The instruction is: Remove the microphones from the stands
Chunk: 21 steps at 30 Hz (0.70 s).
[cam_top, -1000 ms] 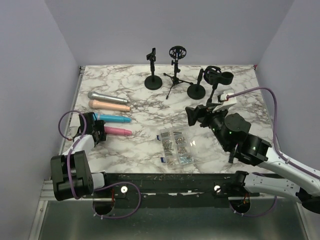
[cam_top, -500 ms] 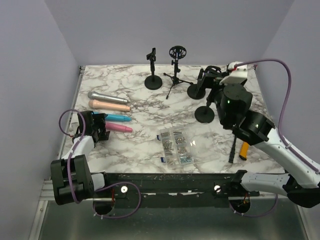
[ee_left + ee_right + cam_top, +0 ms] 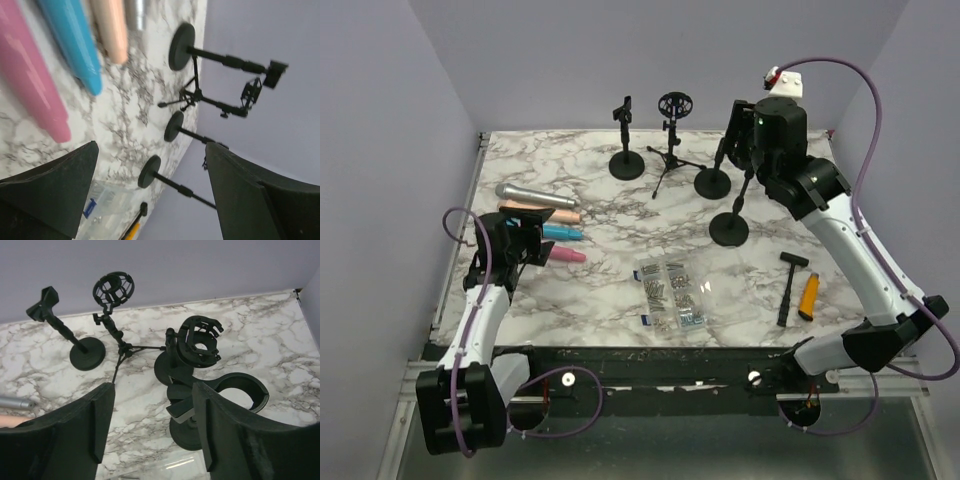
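Four microphones lie side by side at the left of the table: silver [image 3: 535, 193], peach [image 3: 540, 209], blue [image 3: 563, 234] and pink [image 3: 567, 256]. No microphone shows in any stand. Four black stands stand at the back: a clip stand [image 3: 626, 140], a tripod with shock mount [image 3: 672, 125], a shock-mount stand [image 3: 713, 181] and a ring-holder stand [image 3: 731, 227]. My left gripper [image 3: 528, 243] is open and empty, over the near ends of the blue [image 3: 70, 45] and pink [image 3: 35, 95] microphones. My right gripper [image 3: 740, 138] is open and empty, raised above the ring holder [image 3: 240, 395] and shock mount [image 3: 200, 342].
A clear plastic box of screws [image 3: 672, 295] lies at the front middle. A black hammer [image 3: 789, 285] and an orange-handled tool [image 3: 807, 296] lie at the front right. Purple walls close in the back and both sides.
My right arm rose from the middle of the table and swung to the back right above the stands, uncovering the hammer and orange tool. My left gripper lifted and shifted slightly right over the microphones.
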Motion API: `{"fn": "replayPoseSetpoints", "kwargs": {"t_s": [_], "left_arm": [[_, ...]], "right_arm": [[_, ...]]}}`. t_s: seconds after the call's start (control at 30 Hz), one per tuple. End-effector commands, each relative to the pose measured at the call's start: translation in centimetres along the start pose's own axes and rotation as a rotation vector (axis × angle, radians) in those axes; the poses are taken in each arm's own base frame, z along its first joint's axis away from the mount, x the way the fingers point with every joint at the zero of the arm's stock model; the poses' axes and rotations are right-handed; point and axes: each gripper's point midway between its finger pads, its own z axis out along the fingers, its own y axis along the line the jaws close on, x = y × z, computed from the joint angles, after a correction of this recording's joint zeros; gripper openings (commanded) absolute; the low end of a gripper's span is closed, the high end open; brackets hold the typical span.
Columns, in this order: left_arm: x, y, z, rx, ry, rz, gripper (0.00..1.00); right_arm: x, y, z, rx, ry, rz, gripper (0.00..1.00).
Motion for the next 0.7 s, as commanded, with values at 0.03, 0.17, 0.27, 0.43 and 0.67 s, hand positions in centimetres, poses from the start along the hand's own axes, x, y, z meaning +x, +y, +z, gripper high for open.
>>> {"fn": "replayPoseSetpoints", "kwargs": {"t_s": [0.03, 0.17, 0.27, 0.43, 0.67], "left_arm": [[6.9, -10.9, -3.2, 0.261, 0.204, 0.287, 0.9], [12.5, -17.6, -5.5, 0.443, 0.333, 0.57, 0.9], [15.6, -19.8, -6.3, 0.482, 0.385, 0.813, 0.89], [18.1, -18.8, -6.6, 0.552, 0.491, 0.904, 0.88], [17.8, -18.2, -7.6, 0.604, 0.46, 0.976, 0.88]], "right_arm": [[1.5, -1.0, 2.0, -0.005, 0.096, -0.006, 0.6], [2.8, -2.5, 2.5, 0.056, 0.116, -0.021, 0.53], [4.4, -4.0, 3.0, 0.099, 0.133, -0.035, 0.5], [9.1, -5.5, 4.1, 0.119, 0.227, -0.047, 0.42], [18.3, -6.1, 3.8, 0.105, 0.393, -0.049, 0.39]]}}
